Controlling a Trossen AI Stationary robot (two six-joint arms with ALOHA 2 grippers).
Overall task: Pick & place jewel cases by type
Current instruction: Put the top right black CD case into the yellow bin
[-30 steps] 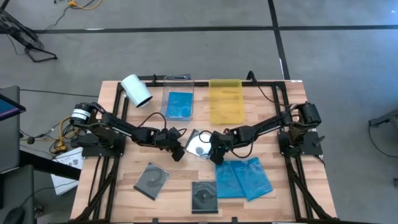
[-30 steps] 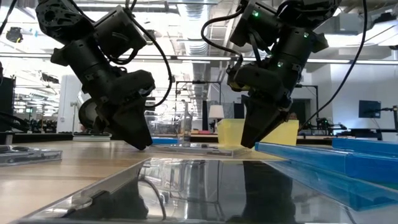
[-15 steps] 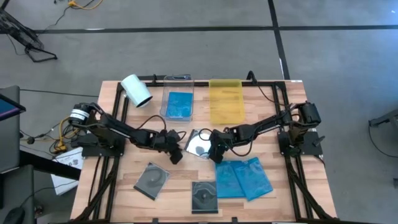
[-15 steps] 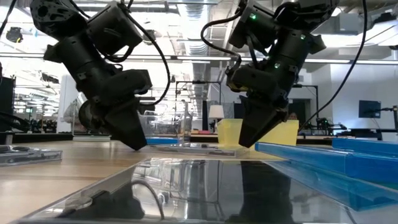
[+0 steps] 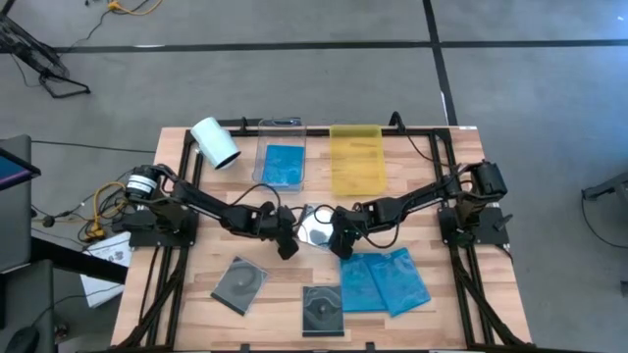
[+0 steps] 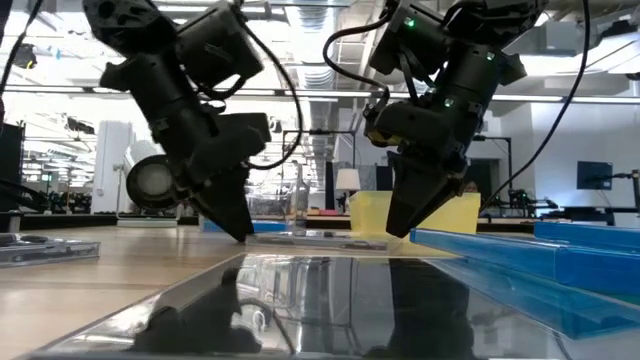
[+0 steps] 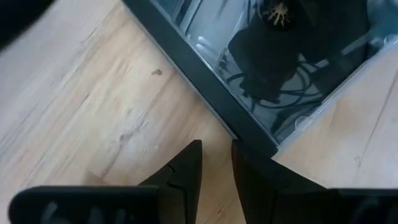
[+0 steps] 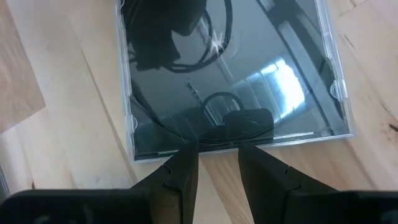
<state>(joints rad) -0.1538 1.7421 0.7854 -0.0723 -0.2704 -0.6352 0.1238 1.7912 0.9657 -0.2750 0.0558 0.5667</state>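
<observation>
A clear jewel case [image 5: 314, 227] with no disc in it lies flat on the wooden table at its middle. My left gripper [image 5: 287, 247] slants down at the case's left corner; its fingers stand a narrow gap apart with only bare wood between them [image 7: 216, 168]. On the case's right side my right gripper [image 5: 342, 245] also slants down, narrowly open, with its tips at the case's edge [image 8: 216, 158]. Two blue jewel cases [image 5: 383, 280] lie near the right front. Two dark cases [image 5: 240, 282] [image 5: 322, 310] lie at the front. My left gripper has one fingertip [image 7: 244, 163] right beside the dark spine edge [image 7: 252, 134] of the clear case, near a corner; I cannot tell whether it touches. My right gripper sets both fingertips [image 8: 186, 155] against the case's clear edge [image 8: 211, 147], slanting down from the table's right. Nothing sits between the fingers, and the case lies flat.
At the back stand a clear tray [image 5: 282, 163] holding a blue case, a yellow tray [image 5: 356, 160] and a white roll [image 5: 216, 143] lying on its side. Bare wood shows at the left of the table and between the front cases.
My left gripper has moved toward the table's right, up to the clear case's left corner, and has rolled a little about its own pointing line. My right gripper has kept still at the case's other side.
</observation>
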